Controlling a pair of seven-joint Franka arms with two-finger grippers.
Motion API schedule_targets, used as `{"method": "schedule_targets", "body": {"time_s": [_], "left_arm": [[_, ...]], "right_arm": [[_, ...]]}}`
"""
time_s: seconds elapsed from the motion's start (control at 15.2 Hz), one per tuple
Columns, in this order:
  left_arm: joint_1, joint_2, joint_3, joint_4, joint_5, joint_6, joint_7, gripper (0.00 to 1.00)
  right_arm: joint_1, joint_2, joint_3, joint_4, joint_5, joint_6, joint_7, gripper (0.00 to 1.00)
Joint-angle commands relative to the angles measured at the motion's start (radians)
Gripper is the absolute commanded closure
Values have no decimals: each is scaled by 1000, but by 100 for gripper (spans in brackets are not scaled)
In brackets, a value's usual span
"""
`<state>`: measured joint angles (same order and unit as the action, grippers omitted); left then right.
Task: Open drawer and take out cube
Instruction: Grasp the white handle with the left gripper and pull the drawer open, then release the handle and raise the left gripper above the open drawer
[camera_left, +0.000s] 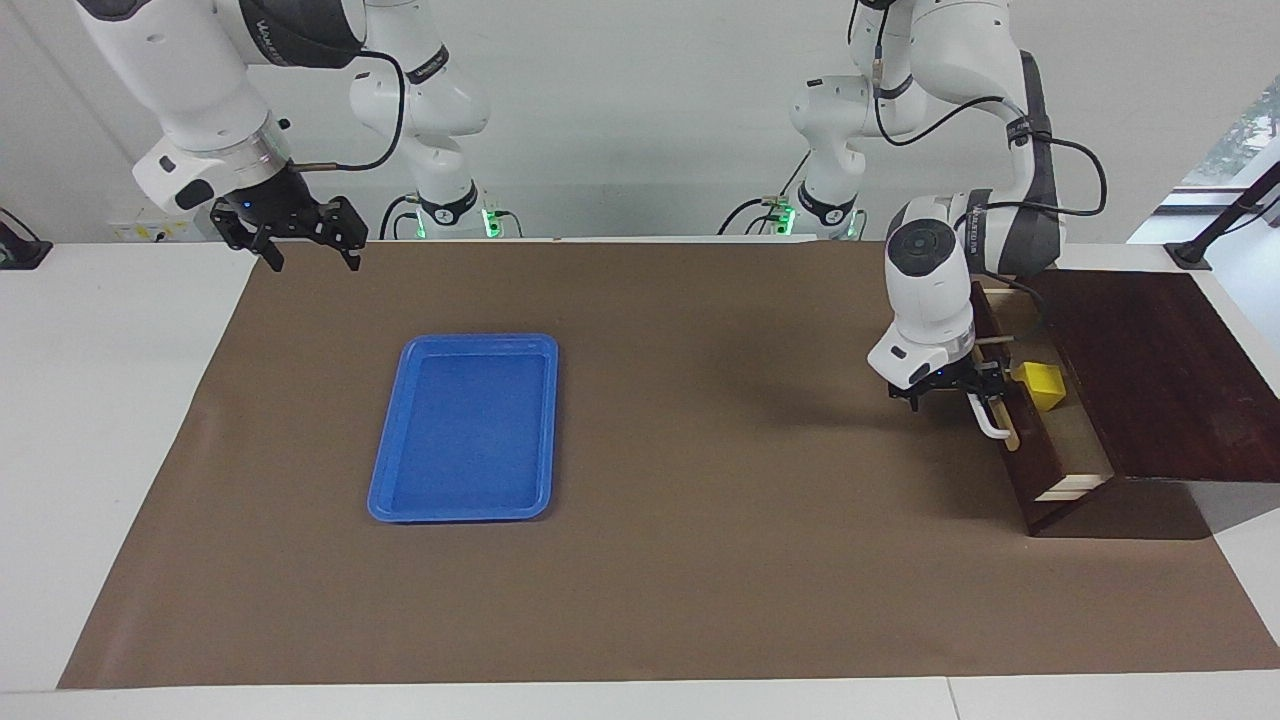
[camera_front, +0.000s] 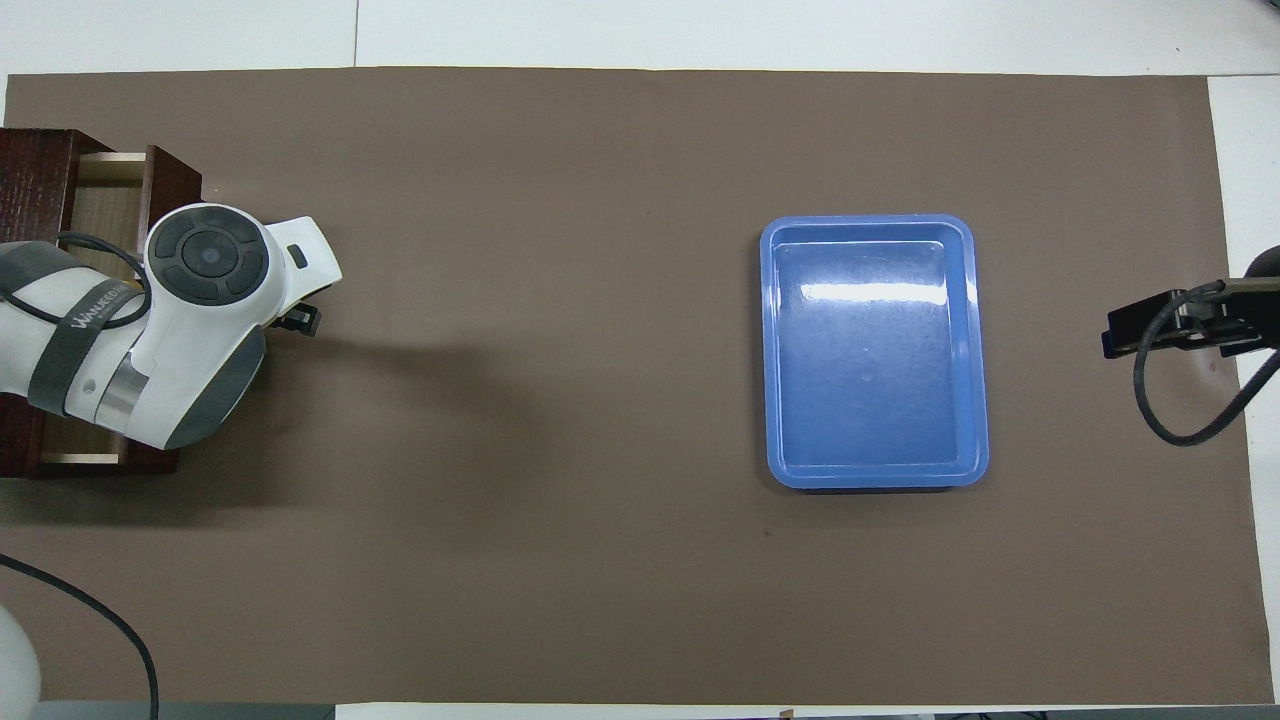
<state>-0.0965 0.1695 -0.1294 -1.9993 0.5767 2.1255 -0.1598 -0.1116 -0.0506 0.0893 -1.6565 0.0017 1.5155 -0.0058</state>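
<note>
**Drawer partly open, cube in sight**

My left pincer (camera_left: 950, 388) is down at the handle (camera_left: 985, 418), a white curved bar on a thin brass strip. It sits right against the end of the bar nearer to the robots. Whether it is clamped on the bar I cannot tell.

The handle is mounted on the drawer (camera_left: 1030, 470), whose front is a flat panel of dark reddish-brown wood with a smooth, slightly glossy face. The drawer stands partly out of the cabinet (camera_left: 1150, 370), a box of the same dark wood with a broad flat top. Inside, the drawer's walls and floor are pale, bare wood.

The cube (camera_left: 1042, 385) is small, bright yellow and sharp-edged. It lies on the drawer's floor, close to my left pincer, with only the front panel between us. I see nothing else in the drawer.

My right pincer (camera_left: 314, 262) waits spread open and empty in the air, above the edge of the brown paper sheet (camera_left: 700, 560). Near it lies the tray (camera_left: 460, 341), shallow blue plastic with rounded corners and a raised rim, holding nothing.
</note>
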Motion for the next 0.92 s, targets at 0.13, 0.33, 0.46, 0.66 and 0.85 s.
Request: {"method": "schedule_targets", "body": {"time_s": [0.13, 0.33, 0.46, 0.66, 0.85], "left_arm": [[-74, 10, -1, -9, -46, 18, -15, 0], [-88, 10, -1, -9, -46, 16, -15, 0], [-88, 10, -1, -6, -46, 7, -15, 0], [-86, 13, -1, 42, -46, -31, -11, 0], [-85, 22, -3, 138, -60, -122, 0, 0]], "right_arm": [[-19, -11, 13, -14, 9, 0, 9, 0], [-20, -11, 13, -14, 9, 0, 7, 0], [-20, -11, 12, -14, 9, 0, 9, 0], [-20, -11, 13, -14, 9, 0, 4, 0], [-20, -11, 12, -14, 7, 0, 4, 0]]}}
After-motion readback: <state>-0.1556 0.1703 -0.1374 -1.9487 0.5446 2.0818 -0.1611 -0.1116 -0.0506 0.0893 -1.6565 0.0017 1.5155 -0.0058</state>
